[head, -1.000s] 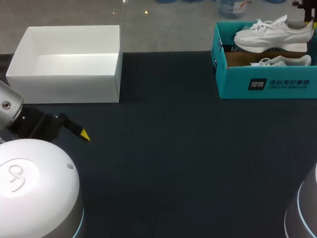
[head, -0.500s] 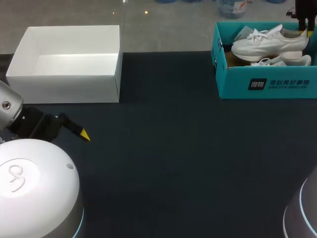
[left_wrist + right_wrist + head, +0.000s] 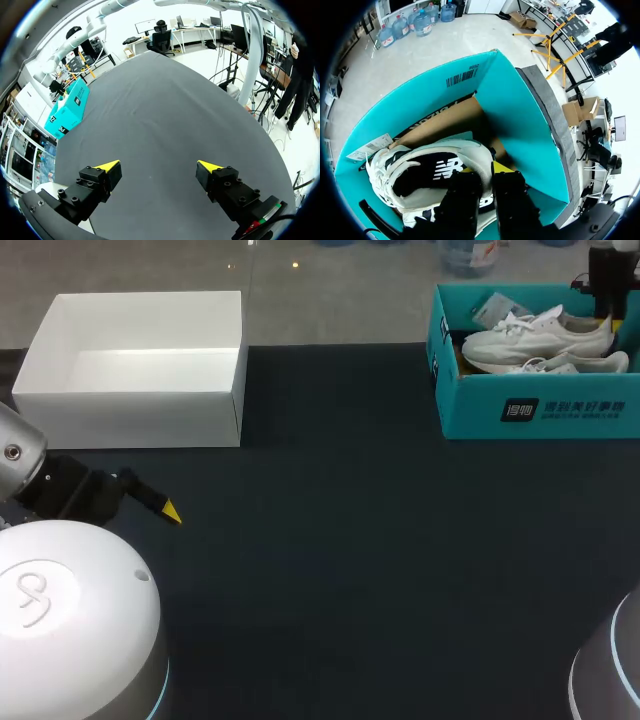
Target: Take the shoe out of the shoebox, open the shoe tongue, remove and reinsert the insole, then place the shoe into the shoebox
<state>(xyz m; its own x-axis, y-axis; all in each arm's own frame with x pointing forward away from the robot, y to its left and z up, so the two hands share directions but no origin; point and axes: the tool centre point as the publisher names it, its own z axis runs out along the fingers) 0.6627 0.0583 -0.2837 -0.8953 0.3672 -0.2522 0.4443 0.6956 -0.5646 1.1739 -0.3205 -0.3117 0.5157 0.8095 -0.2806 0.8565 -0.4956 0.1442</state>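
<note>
Two shoes in the shoebox: the upper shoe (image 3: pixel 535 337), white, sits upright on top of a second shoe (image 3: pixel 578 363), toe toward 9 o'clock and heel toward 3 o'clock.
Shoe location: inside the teal shoebox (image 3: pixel 540 410), at 1 o'clock on the desk (image 3: pixel 350 540).
Right claw (image 3: pixel 487 172): clenched on the upper shoe's heel rim, with one finger inside the opening and one outside the heel.
Insole: a dark liner shows inside the shoe opening in the right wrist view and appears seated flat.
Tongue: whether it is spread or closed cannot be told from these views.
Task progress: the shoe is in the shoebox and is gripped at the heel. That fits the last step (set down and let go), as the earlier pictures show the shoe held higher.
Left: release the heel and withdraw the arm.
Shoebox contents: both shoes, a brown cardboard insert (image 3: pixel 445 120) against the inner wall, and a paper tag (image 3: pixel 490 308) at the toe end.
White box (image 3: pixel 140 420): open-topped, at 10 o'clock on the desk, well apart from the shoebox. Only its white floor and inner walls show.
Left claw (image 3: pixel 157 165): released, with the fingers spread wide and nothing between them. It hangs over bare dark desk at 8 o'clock, well apart from both boxes.
</note>
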